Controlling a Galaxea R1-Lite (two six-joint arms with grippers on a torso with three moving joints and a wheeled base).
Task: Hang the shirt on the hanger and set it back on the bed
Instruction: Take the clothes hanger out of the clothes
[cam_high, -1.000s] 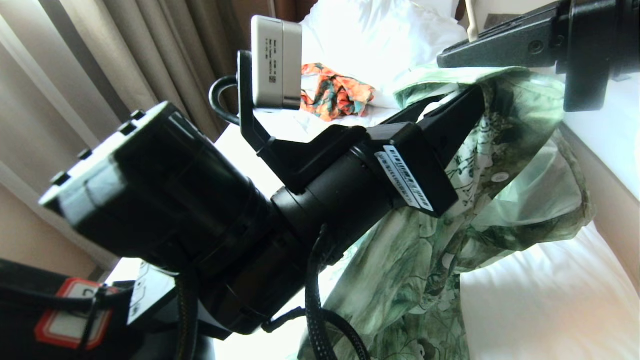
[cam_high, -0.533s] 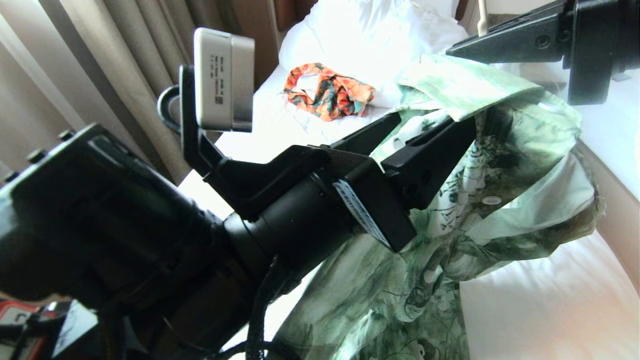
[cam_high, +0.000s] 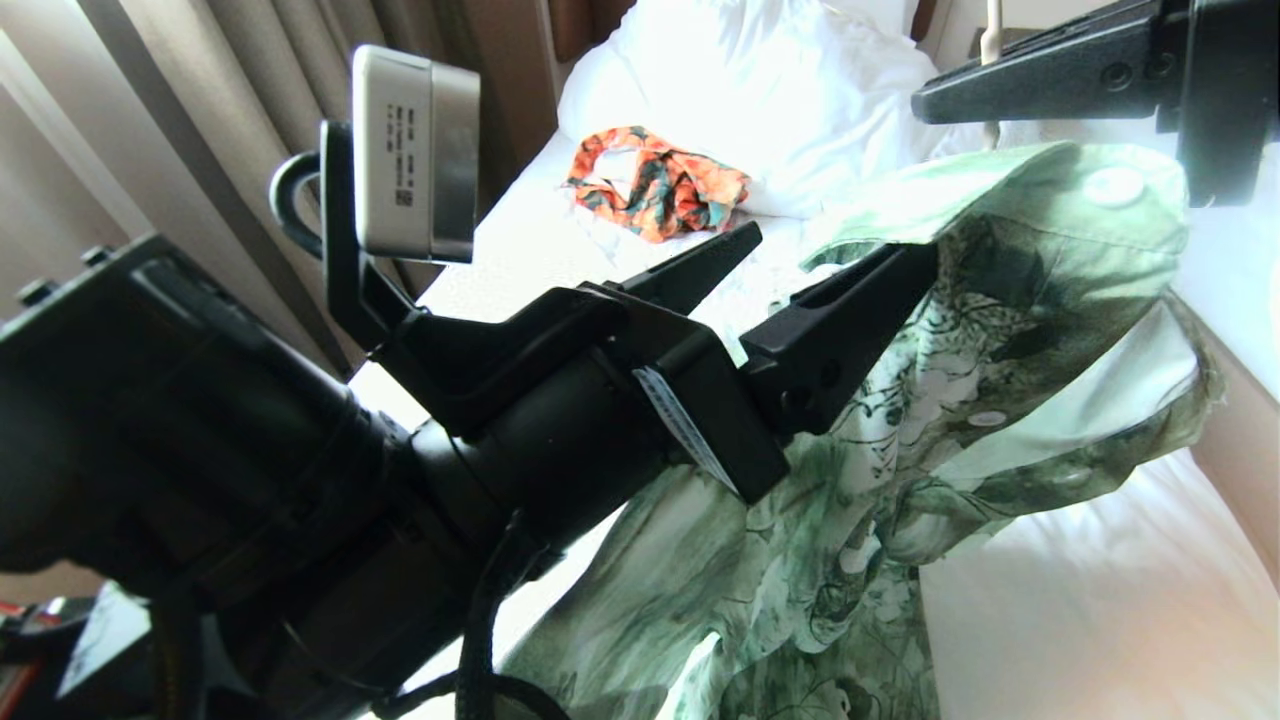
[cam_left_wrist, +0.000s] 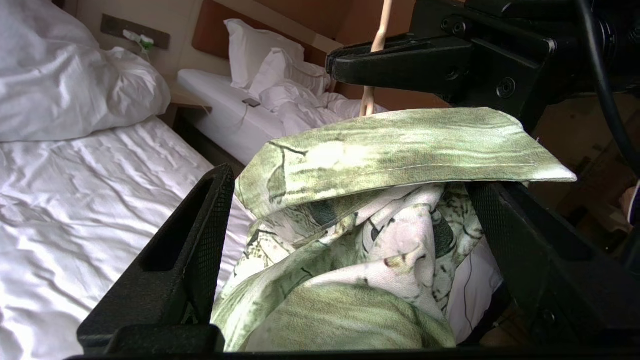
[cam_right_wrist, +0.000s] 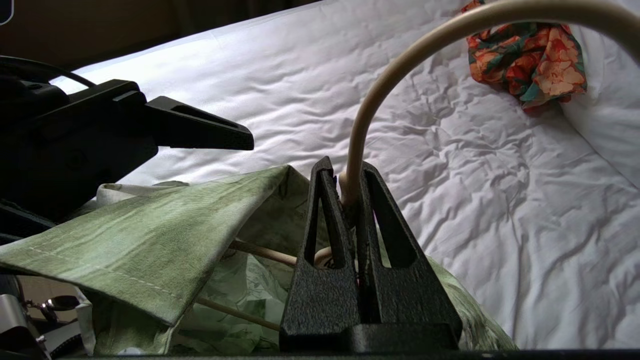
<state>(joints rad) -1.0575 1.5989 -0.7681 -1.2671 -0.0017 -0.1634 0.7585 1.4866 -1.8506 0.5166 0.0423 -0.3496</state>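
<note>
The light green leaf-print shirt (cam_high: 1000, 400) hangs draped over the cream hanger (cam_right_wrist: 380, 85) above the bed (cam_high: 1050, 600). My right gripper (cam_right_wrist: 346, 167), up at the right in the head view (cam_high: 925, 100), is shut on the base of the hanger's hook. The hanger's thin bars show under the collar. My left gripper (cam_high: 842, 245) stands open at the shirt's front, its fingers wide apart. Loose folds of the shirt (cam_left_wrist: 380, 150) bulge between them below the collar flap, and nothing is pinched. The bed's wrinkled white sheet (cam_right_wrist: 450, 175) lies below.
An orange-and-green patterned garment (cam_high: 655, 190) lies on the sheet by the bunched white duvet (cam_high: 750, 80). Beige curtains (cam_high: 250, 120) hang to the left. A second white bed (cam_left_wrist: 235, 115) stands beyond a nightstand (cam_left_wrist: 185, 100). The left arm fills the lower left of the head view.
My left gripper has opened and let go of the shirt's front, drawing back to the left. The collar now sits a little lower under the right gripper, which stays shut on the hanger.
</note>
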